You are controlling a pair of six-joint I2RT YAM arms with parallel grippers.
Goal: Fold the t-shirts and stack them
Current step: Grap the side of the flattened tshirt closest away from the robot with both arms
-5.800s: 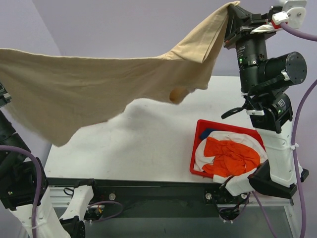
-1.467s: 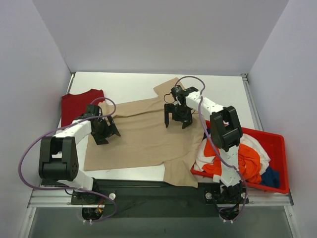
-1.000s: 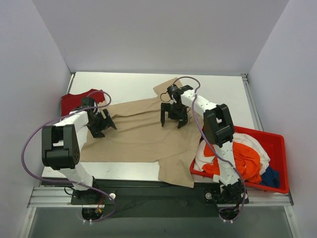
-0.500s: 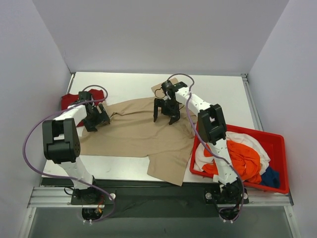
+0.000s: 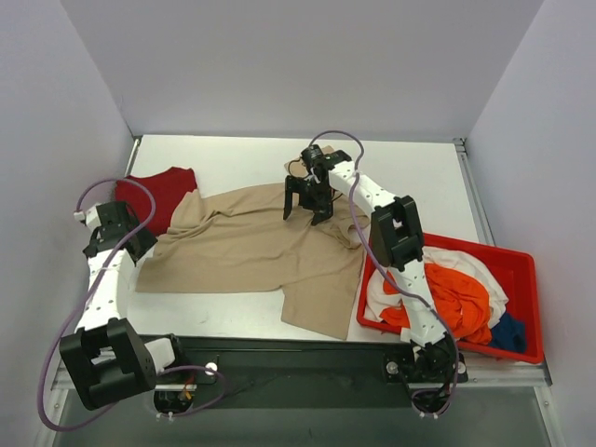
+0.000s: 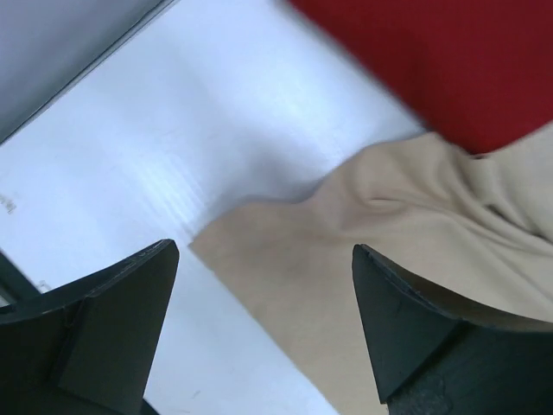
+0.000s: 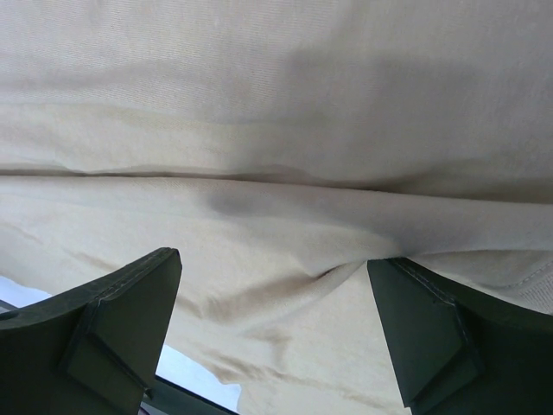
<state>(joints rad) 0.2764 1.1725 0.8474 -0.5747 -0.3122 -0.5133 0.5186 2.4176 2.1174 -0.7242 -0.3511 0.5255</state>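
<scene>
Over the left side of the table (image 5: 410, 168), the left tool (image 6: 259, 259) is released, with its jaws wide apart and nothing between them. Under it lies the left edge of the beige t-shirt (image 5: 251, 251), spread on the middle of the table and touching the dark red t-shirt (image 5: 154, 191) at the far left. The right tool (image 7: 275, 259), released too, is over the far part of the beige cloth. The orange t-shirt (image 5: 456, 298), the white t-shirt (image 5: 382, 293) and the blue t-shirt (image 5: 510, 333) lie in the red bin (image 5: 521, 265) at the near right.

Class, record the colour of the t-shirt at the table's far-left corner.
The t-shirt is plain dark red; the top external view shows it best.
</scene>
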